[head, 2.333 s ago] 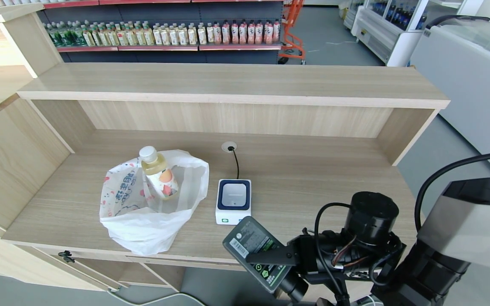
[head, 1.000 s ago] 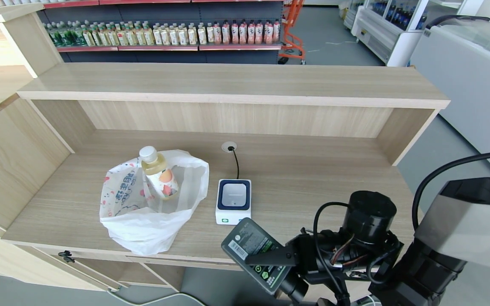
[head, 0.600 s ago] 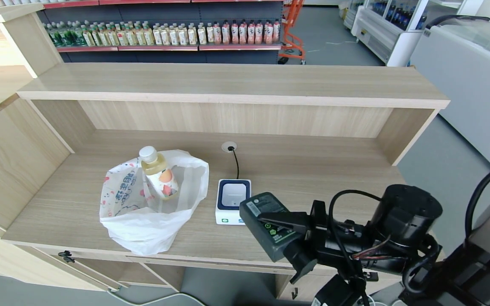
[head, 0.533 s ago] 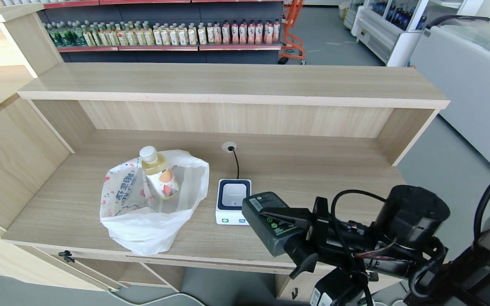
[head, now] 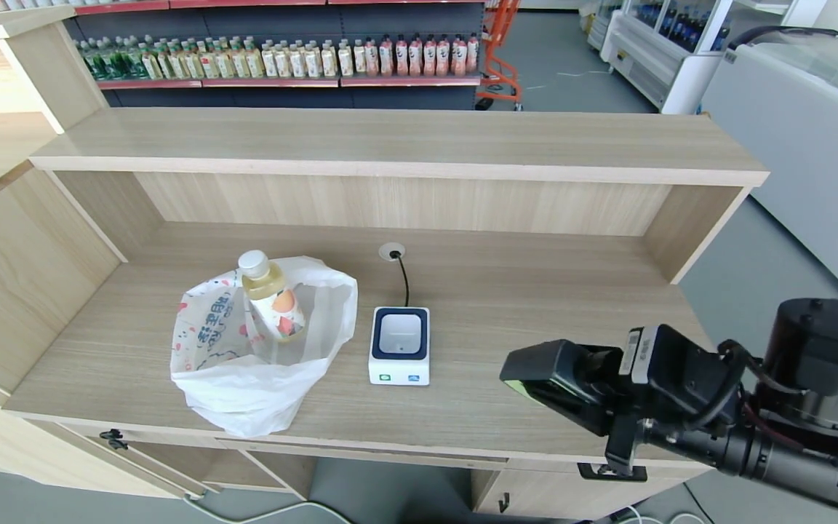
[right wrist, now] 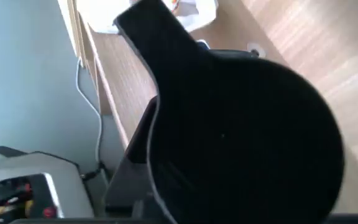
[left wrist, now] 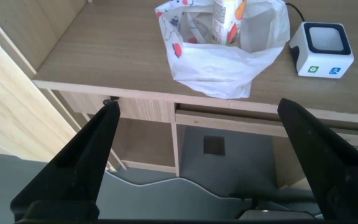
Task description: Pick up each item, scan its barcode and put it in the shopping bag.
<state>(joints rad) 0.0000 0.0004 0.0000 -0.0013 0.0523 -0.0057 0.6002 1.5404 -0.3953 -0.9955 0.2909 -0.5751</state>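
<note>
The wooden counter (head: pixel 535 306) was my whole workspace. On its left half sat the white shopping bag (head: pixel 244 393), mouth open, with one drink bottle (head: pixel 271 295) already inside and leaning a little, so I judged that item finished. The item in hand was a dark flat pack (head: pixel 546 375), clamped between the closed fingers of the right gripper (head: pixel 608 382). It was held in the air over the counter's front right part, well apart from the scanner (head: pixel 399 344) and to its right. I could not see the pack's barcode from the head camera, so I could not tell whether it had been read. I judged that scanning it and carrying it left to the bag were what remained. The left gripper (left wrist: pixel 199 109) hung in front of the counter edge, above the height of the counter top, its fingers spread wide and holding nothing. As I judged it, the scanner stood in the way, just beside the bag and between it and the pack. The bottle took up part of the bag's mouth, and the scanner's thin black cable (head: pixel 402 280) ran back to a hole in the counter.
</note>
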